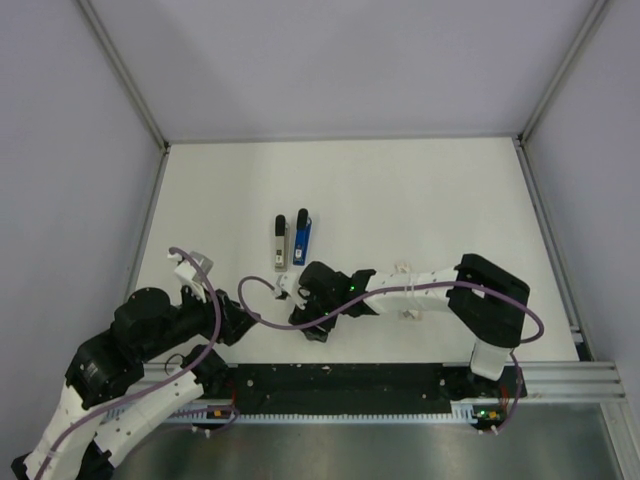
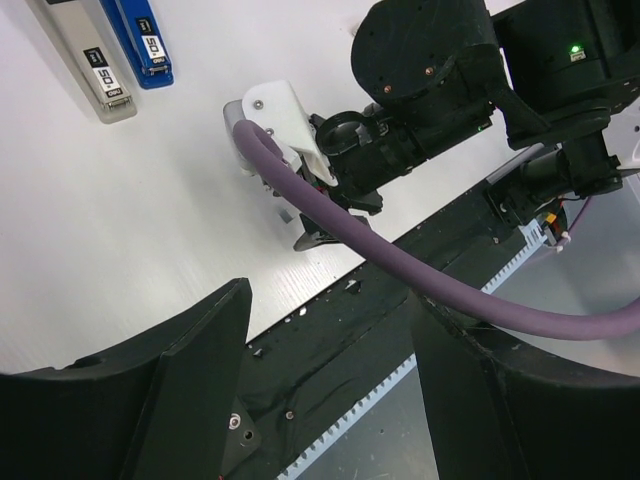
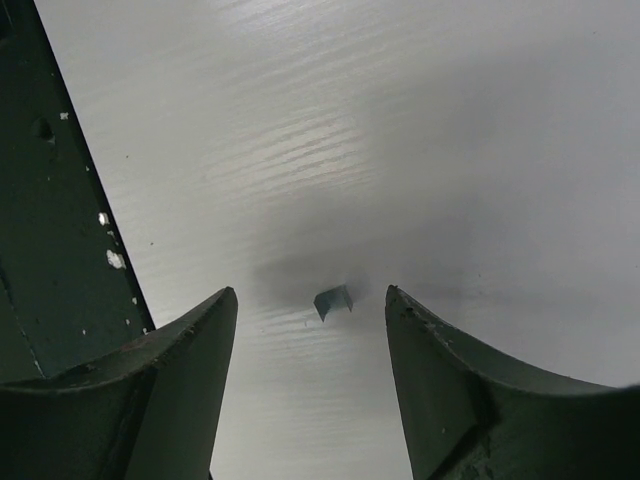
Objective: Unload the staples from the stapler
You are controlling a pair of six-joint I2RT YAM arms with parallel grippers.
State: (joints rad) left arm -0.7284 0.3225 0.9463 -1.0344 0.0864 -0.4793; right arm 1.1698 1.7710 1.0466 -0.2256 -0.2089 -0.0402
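Note:
The blue stapler [image 1: 302,235] lies flat near the middle of the table, and it also shows at the top left of the left wrist view as the stapler [image 2: 150,45]. One small whitish-silver block of staples [image 3: 333,300] rests on the white table. My right gripper [image 3: 310,292] hovers over it, open, a finger on either side and touching nothing. From above, the right gripper [image 1: 311,327] points down near the front edge and hides the staples. My left gripper [image 2: 330,295] is open and empty, high at the front left [image 1: 243,322], and faces the right wrist.
A second, grey stapler [image 1: 280,243] lies alongside the stapler on its left. A black strip and toothed rail [image 1: 350,385] run along the table's near edge, just below both grippers. A purple cable [image 2: 400,270] loops across the left wrist view. Walls enclose the table.

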